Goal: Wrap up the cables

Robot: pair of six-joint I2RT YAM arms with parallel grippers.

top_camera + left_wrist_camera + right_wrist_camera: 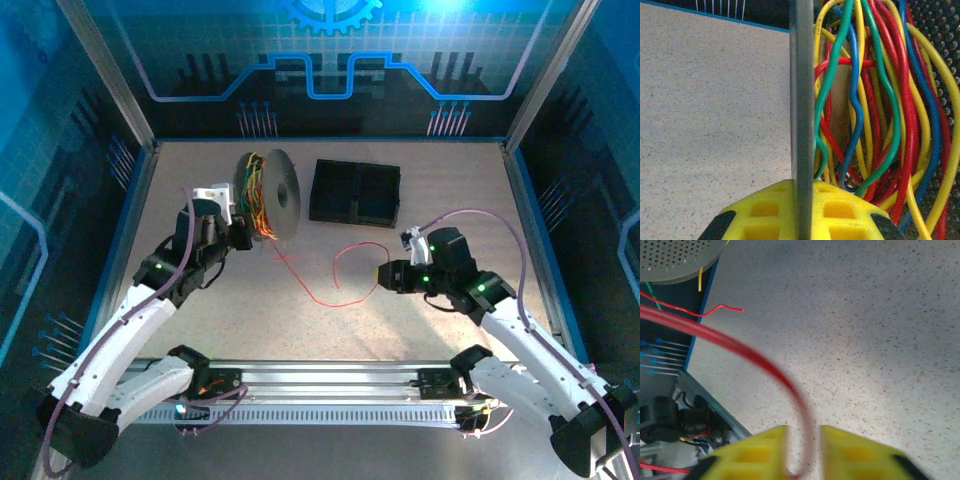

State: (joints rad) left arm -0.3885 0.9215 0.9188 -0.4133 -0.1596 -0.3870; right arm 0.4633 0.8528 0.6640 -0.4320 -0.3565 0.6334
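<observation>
Top external view: the grey spool [281, 190] stands on edge at the far left of the table [450, 180], with the cables [262, 205] bunched loosely on it in red, yellow, green and blue, and a black tray [355, 192] just to its right. One loose red cable [352, 245] trails from the spool across the table to the right gripper [383, 274]. In the right wrist view that cable [740, 347] runs down between the yellow fingers [855, 455], which are closing on it. In the left wrist view the left gripper [802, 210] is clamped on the spool's grey flange [801, 100], beside the wound strands [880, 125]. The step in hand looks like feeding the slack onto the spool. To do it well, the left arm should hold the spool firm while the right guides the cable around the core with light, even tension, laying it between the flanges and not over the rim, where it could slip off.
</observation>
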